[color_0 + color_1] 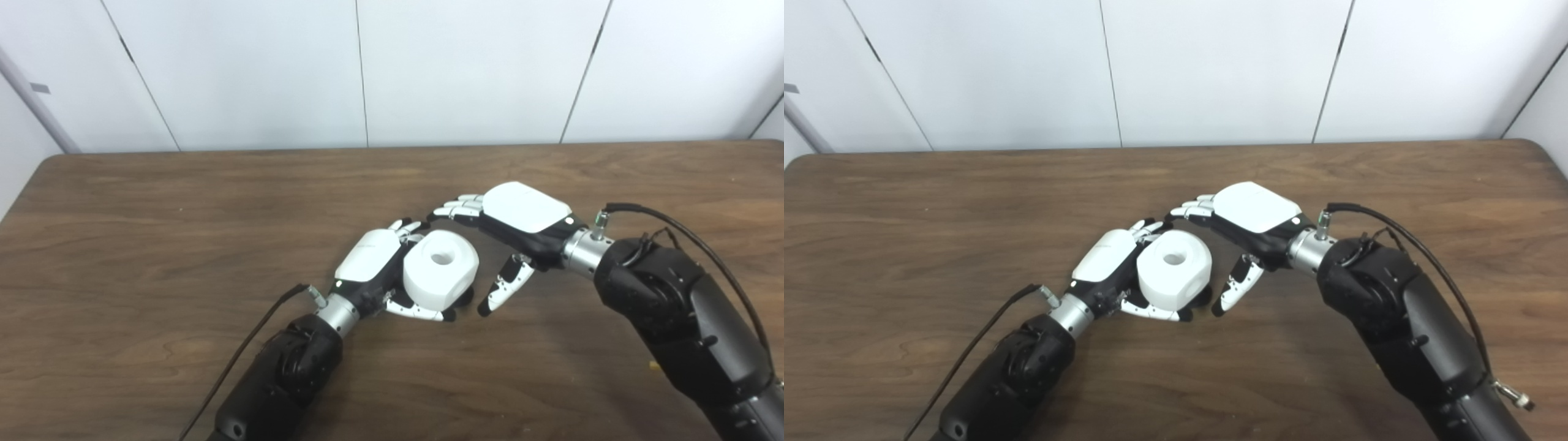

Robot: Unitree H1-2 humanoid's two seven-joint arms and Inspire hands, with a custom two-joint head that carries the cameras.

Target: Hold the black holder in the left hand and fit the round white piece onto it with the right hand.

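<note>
The round white piece, with a hole in its top, sits in the middle of the table on the black holder. Only a dark sliver of the holder shows under the piece's right side. My left hand wraps this stack from the left: its fingers curl behind it and its thumb lies along the front at the base. My right hand hovers just right of the piece, open. The right hand's fingers reach over the piece's far edge, and its thumb points down, a small gap away from the piece.
A brown wooden table spreads around both hands, with a white panelled wall behind it. A black cable loops over the right forearm, and another trails from the left wrist.
</note>
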